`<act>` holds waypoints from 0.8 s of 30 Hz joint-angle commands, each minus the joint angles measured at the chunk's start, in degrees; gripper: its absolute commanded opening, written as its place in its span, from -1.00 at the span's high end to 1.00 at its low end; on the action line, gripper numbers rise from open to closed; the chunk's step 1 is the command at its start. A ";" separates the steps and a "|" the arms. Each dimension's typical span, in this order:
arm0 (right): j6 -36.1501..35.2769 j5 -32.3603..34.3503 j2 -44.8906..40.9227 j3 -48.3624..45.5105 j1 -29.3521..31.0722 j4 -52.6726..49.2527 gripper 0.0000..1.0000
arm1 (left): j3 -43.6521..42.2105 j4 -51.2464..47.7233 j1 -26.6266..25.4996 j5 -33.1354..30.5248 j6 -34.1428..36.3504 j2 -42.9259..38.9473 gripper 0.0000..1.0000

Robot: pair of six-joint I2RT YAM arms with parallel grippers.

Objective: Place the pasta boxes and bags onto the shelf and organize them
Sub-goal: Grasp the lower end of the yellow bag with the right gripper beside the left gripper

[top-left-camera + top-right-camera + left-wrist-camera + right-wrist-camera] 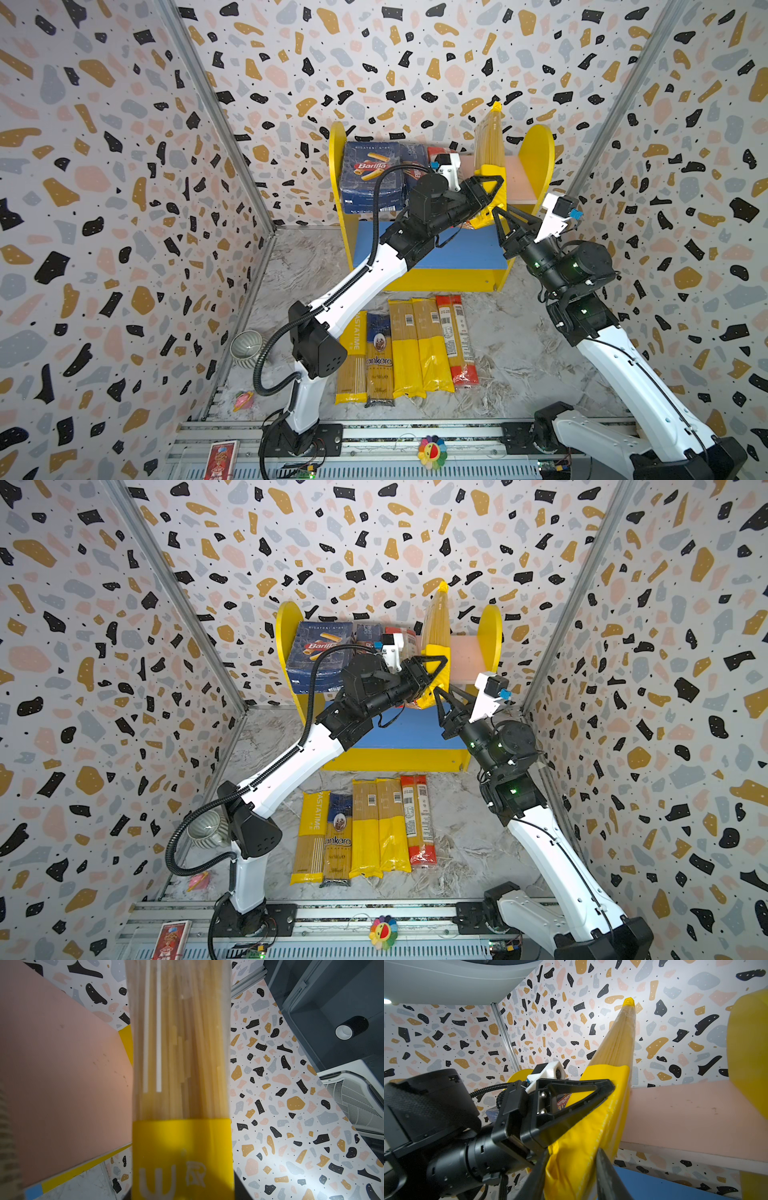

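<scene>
- Long clear yellow-ended spaghetti bag [180, 1064]: near upright, its top above the left hand [494, 192] clamped on it.
- Right hand [573, 1152] below: fingers astride the bag's bottom end, grip unclear.
- Yellow shelf [538, 149], pink upper board [521, 174], just beside both hands.

Robot lab cell: patterned walls [104, 166], alu rail [465, 432].

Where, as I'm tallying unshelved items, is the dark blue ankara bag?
In both top views the ankara bag lies flat on the table before the shelf, second from left in the row, between the PASTATIME bag and a yellow-ended bag.
</scene>
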 commanded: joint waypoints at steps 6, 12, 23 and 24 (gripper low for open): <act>3.74 -4.05 2.55 0.99 -4.26 0.77 0.64 | 5.01 11.27 -1.40 6.10 -1.40 0.33 0.81; 5.99 -5.94 3.31 0.82 -7.02 2.73 0.69 | 6.86 10.93 -1.21 6.46 -1.99 1.75 0.49; 6.93 -9.53 5.34 0.72 -7.96 2.59 -0.03 | 11.97 8.33 -0.52 5.92 -3.08 4.90 1.00; 6.93 -9.76 5.14 0.24 -7.87 2.75 -0.11 | 11.94 8.35 -0.51 5.92 -3.22 4.95 1.00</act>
